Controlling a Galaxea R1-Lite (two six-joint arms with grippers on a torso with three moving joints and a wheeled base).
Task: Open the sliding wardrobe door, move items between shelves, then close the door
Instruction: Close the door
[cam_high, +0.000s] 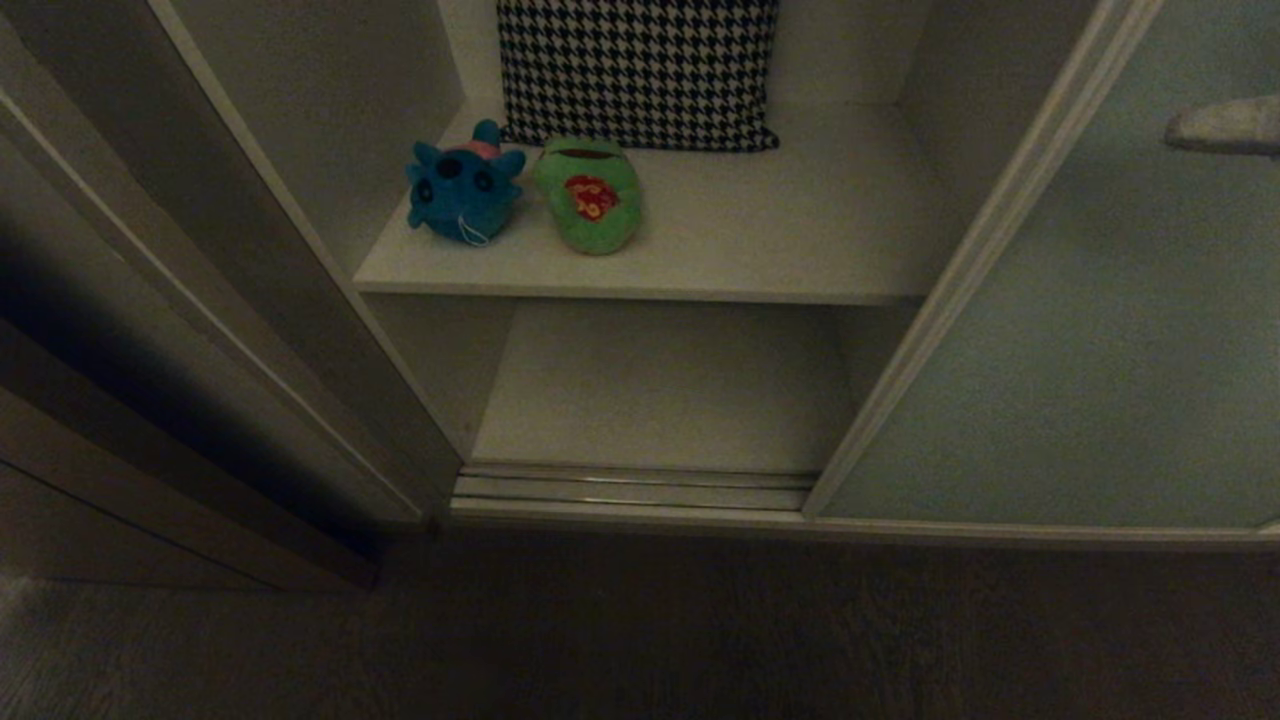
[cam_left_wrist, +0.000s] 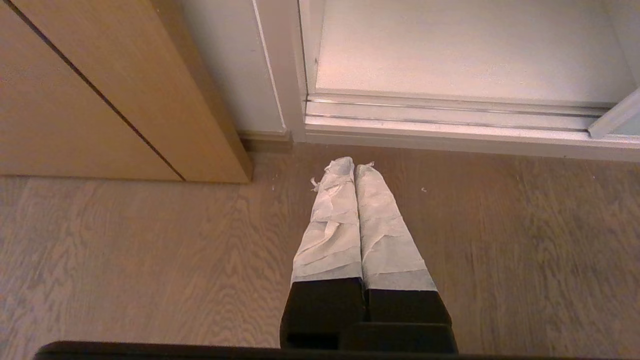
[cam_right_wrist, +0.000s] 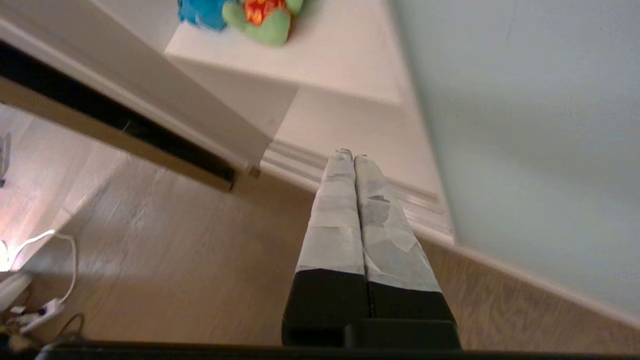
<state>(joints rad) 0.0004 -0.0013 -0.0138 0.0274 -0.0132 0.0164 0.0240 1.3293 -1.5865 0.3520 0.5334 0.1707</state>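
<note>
While the door (cam_high: 1100, 330) stood slid over to the right of the head view, the wardrobe lay open in the middle of the frame. Both toys sat on the upper shelf (cam_high: 780, 240), upper left of centre: the blue toy (cam_high: 463, 186) touching the frog (cam_high: 590, 195) on its right, with a cushion (cam_high: 638, 70) propped just behind them at the top. The lower shelf (cam_high: 660, 390) lay beneath, with the track (cam_high: 630, 488) at its front edge. The right gripper (cam_right_wrist: 348, 156), fingers pressed together, held nothing and showed at the upper right edge of the head view, before the door. The left gripper (cam_left_wrist: 354, 167), also closed and empty, hung over the floor (cam_left_wrist: 150, 260) near the track
</note>
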